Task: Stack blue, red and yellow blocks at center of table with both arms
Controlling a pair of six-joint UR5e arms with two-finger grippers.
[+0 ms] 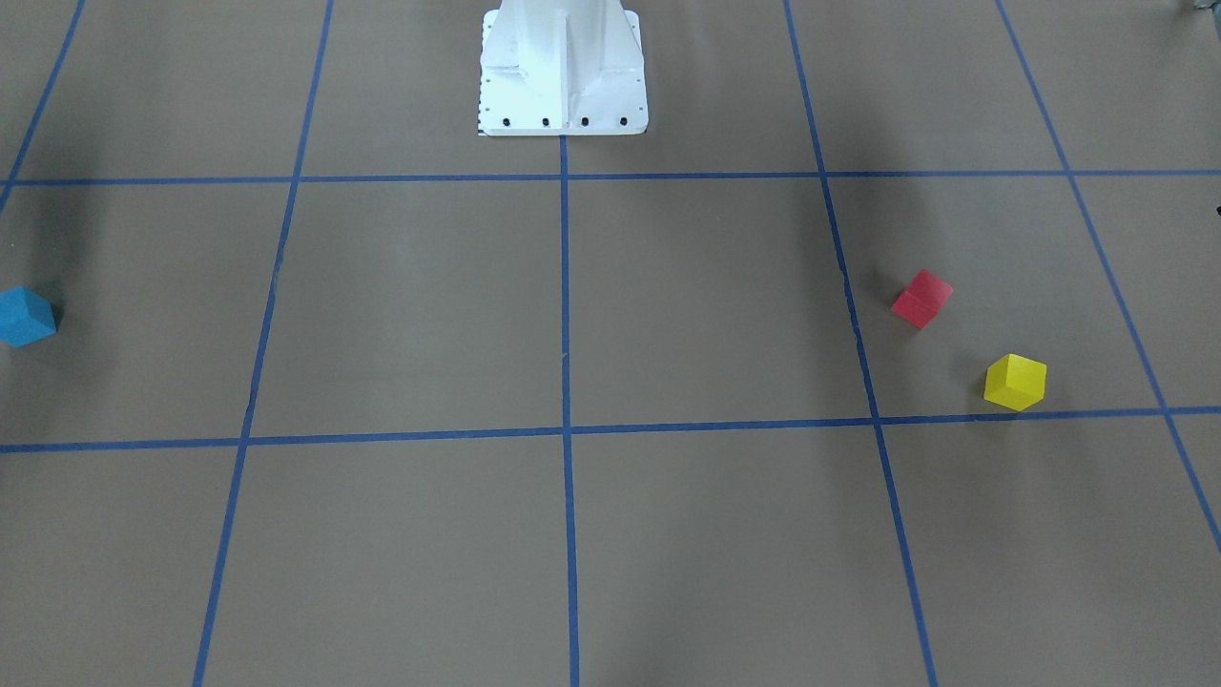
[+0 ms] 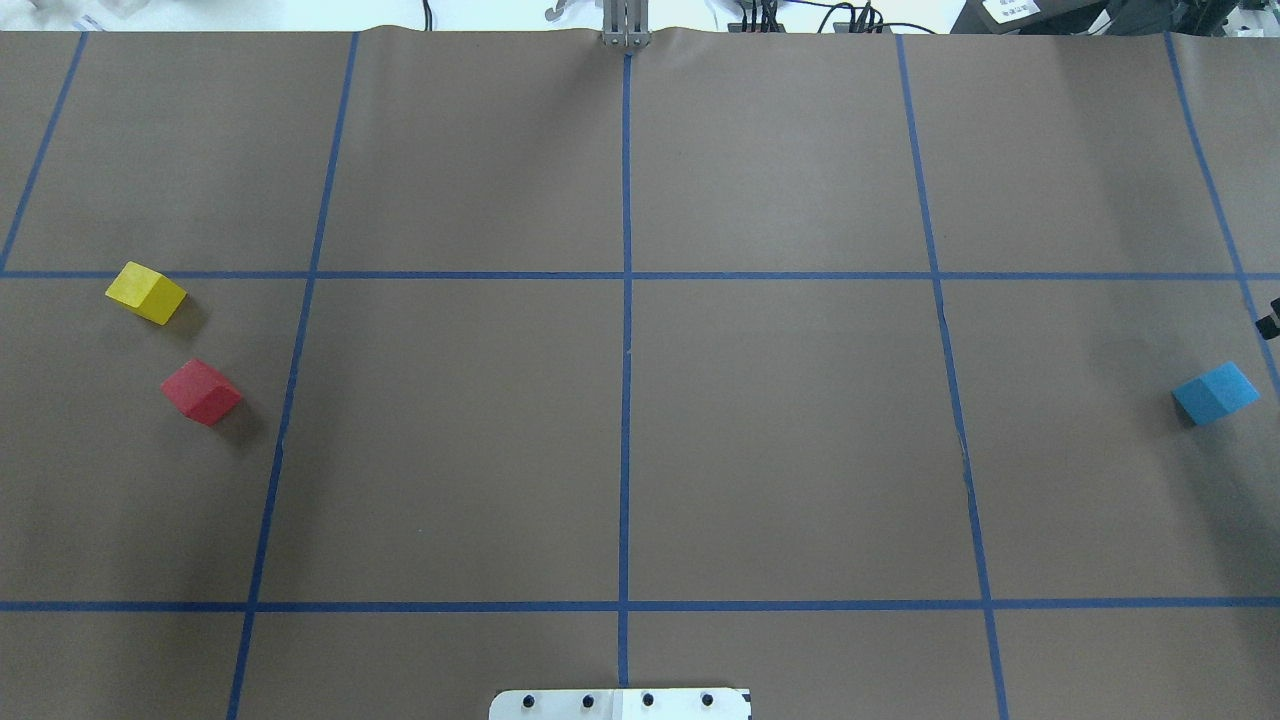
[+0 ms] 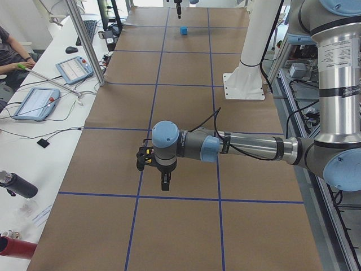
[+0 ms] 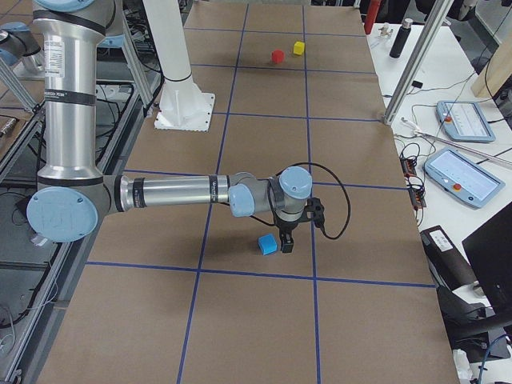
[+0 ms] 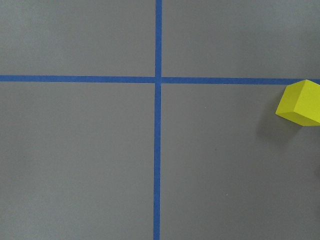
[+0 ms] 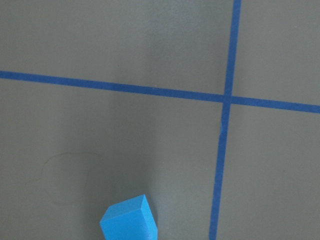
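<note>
Bare paper [image 2: 780,430] rings the blue block [image 2: 1215,393]; the red block [image 2: 201,392] and yellow block [image 2: 146,293] sit near, gap between.

Lone block [image 2: 1215,393] at table's [image 2: 780,450] far right end. Two more at far left end, near each other, not touching: far block [image 2: 146,293] farther from robot and further out, near block [image 2: 201,392] closer to robot, further in. Base [image 2: 620,704] at middle of robot-side edge. Right gripper [image 4: 286,242] just beside lone block, on operators' side.

matt brown paper [image 2: 800,450], matt yellow block [image 2: 145,292]
</note>
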